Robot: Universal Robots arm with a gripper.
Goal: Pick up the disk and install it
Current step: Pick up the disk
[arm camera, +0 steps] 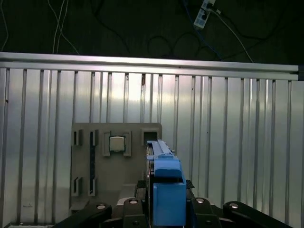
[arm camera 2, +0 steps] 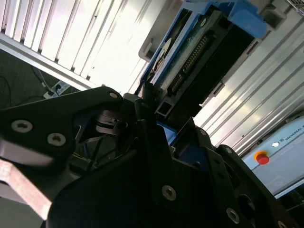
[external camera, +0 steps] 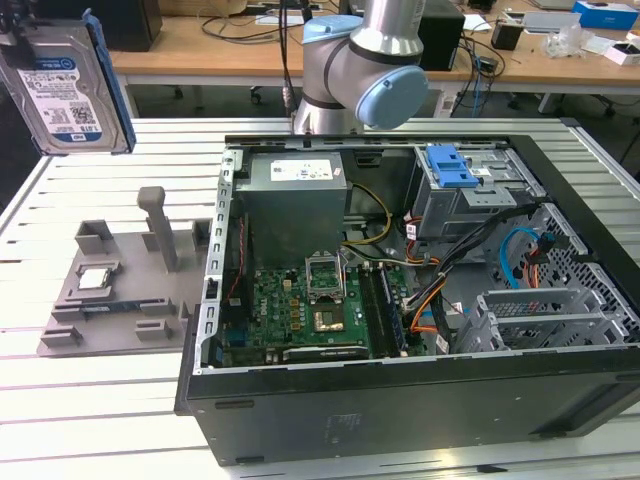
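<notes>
The disk [external camera: 62, 88], silver-grey with a blue-and-white label and blue carrier rails, hangs upright high above the slatted table at the exterior view's far left. My gripper [arm camera 2: 164, 121] is shut on it. In the second wrist view its black fingers [arm camera 2: 142, 107] clamp the lower edge of the disk [arm camera 2: 197, 54], whose connector side faces the camera. In the first wrist view the disk [arm camera: 165, 183] appears edge-on with its blue rail between the gripper [arm camera: 166, 209] links. It hovers over a grey fixture plate [arm camera: 85, 190].
The open computer case [external camera: 400, 400] lies at the exterior view's right, with a blue-latched drive bay [external camera: 455, 165], a grey power-supply box [external camera: 295, 175] and the motherboard [external camera: 300, 310]. The grey fixture plate [external camera: 70, 335] carries a small CPU chip [external camera: 95, 278] and a post [external camera: 155, 225].
</notes>
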